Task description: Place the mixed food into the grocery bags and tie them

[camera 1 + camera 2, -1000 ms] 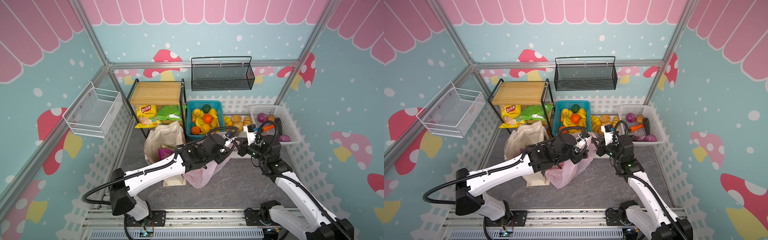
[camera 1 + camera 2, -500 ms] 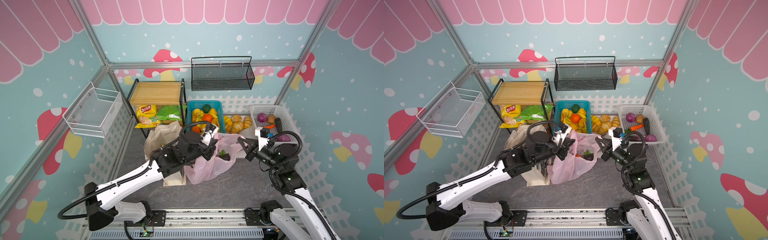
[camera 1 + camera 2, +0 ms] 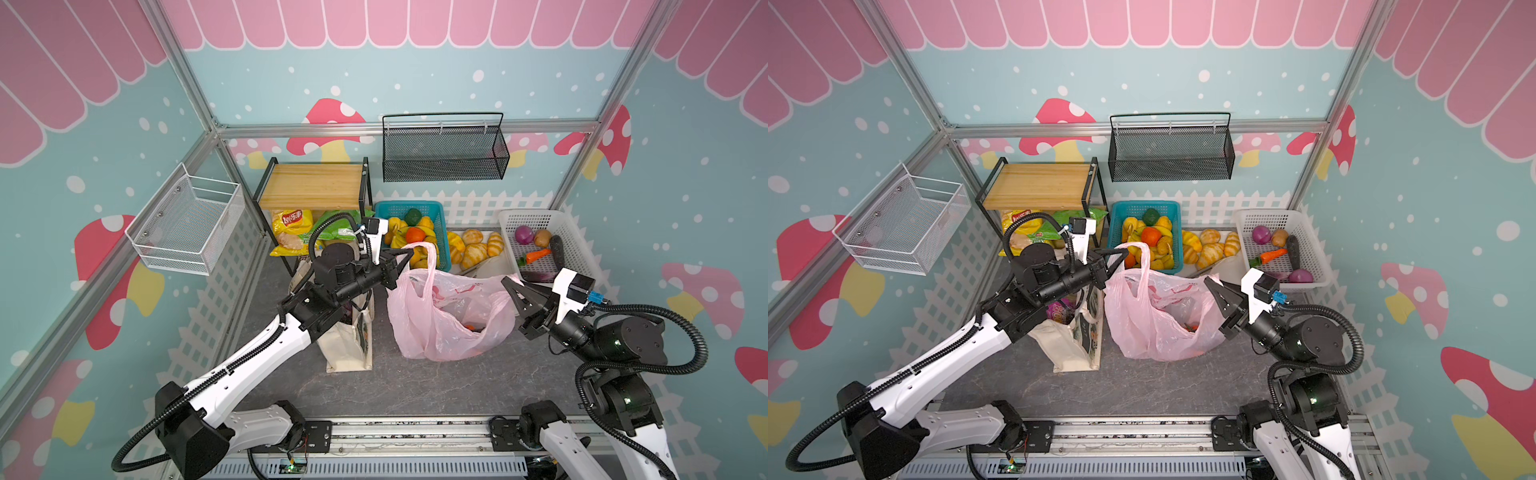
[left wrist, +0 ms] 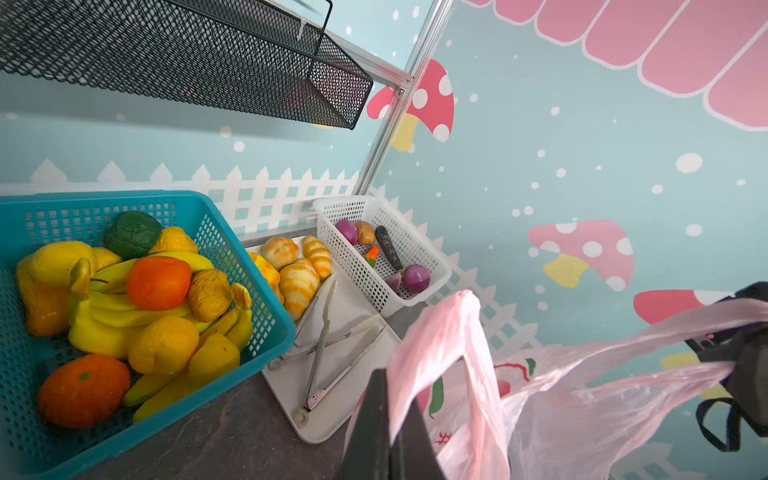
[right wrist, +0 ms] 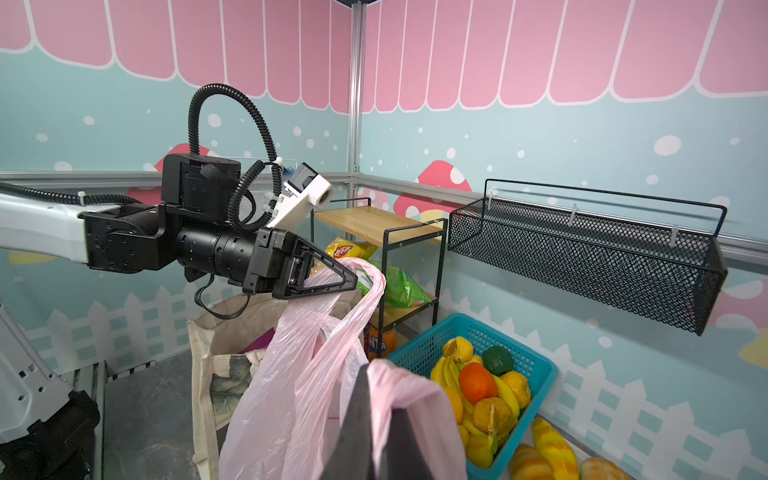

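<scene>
Right wrist view shows the left fingers (image 5: pixel 349 282) pinched shut on one handle loop (image 5: pixel 376 286) of the pink bag (image 5: pixel 291 395). The right fingers (image 5: pixel 360 432) are clamped on the other loop (image 5: pixel 399 376). In both top views the pink bag stands on the bench (image 3: pixel 415 386) just in front of the teal basket (image 3: pixel 409 204), with its mouth stretched open and an orange piece (image 3: pixel 469 327) inside. The cream tote (image 3: pixel 347 351) stands near the teal basket too, and holds a purple packet (image 3: pixel 1059 309).
</scene>
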